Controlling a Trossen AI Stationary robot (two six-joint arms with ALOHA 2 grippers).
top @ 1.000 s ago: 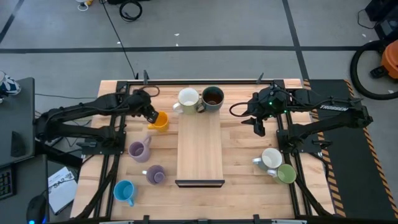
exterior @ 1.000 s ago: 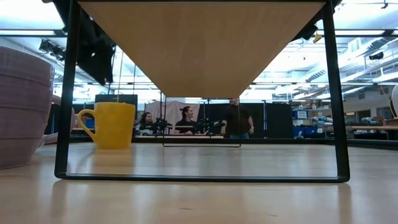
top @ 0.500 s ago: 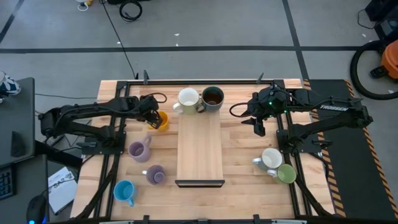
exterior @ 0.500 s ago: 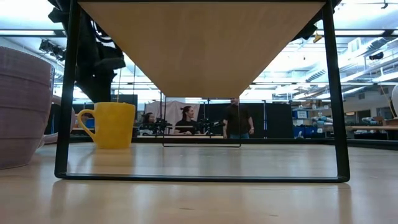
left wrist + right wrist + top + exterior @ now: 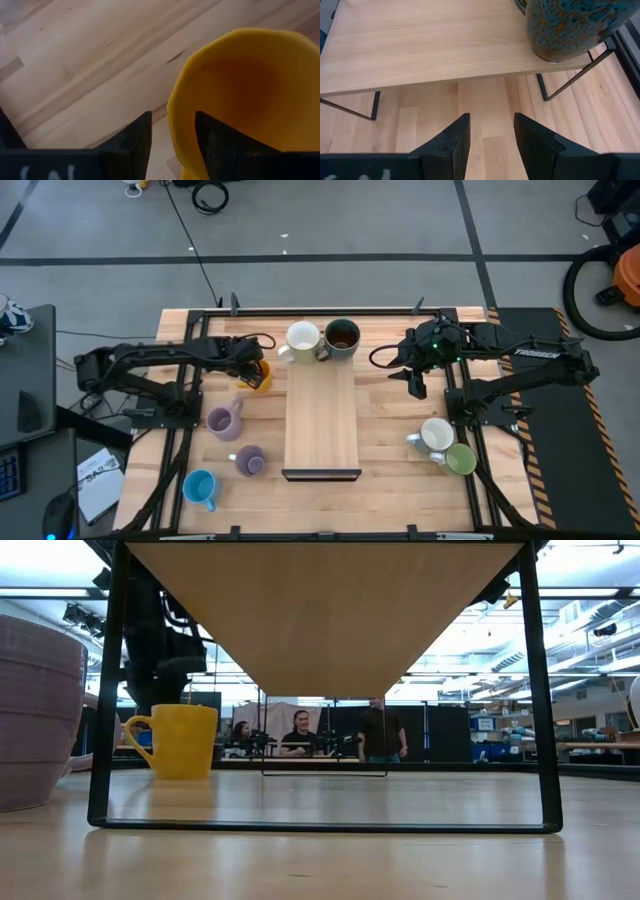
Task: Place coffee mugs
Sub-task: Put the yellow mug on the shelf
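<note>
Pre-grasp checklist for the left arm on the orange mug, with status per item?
1. Left gripper straddles the orange mug wall, one finger inside: ok.
2. Fingers closed on the wall: not ok, a gap shows.
3. Mug upright on the table: ok.
4. Free space on the wooden riser in front of the white mug and dark grey mug: ok.
5. Right gripper away from the riser, empty: ok.

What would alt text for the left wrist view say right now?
The left gripper straddles the rim of the orange mug, one dark finger inside the cup and the other outside its wall. The mug's open mouth fills much of the picture, and the light wooden table shows behind it.
</note>
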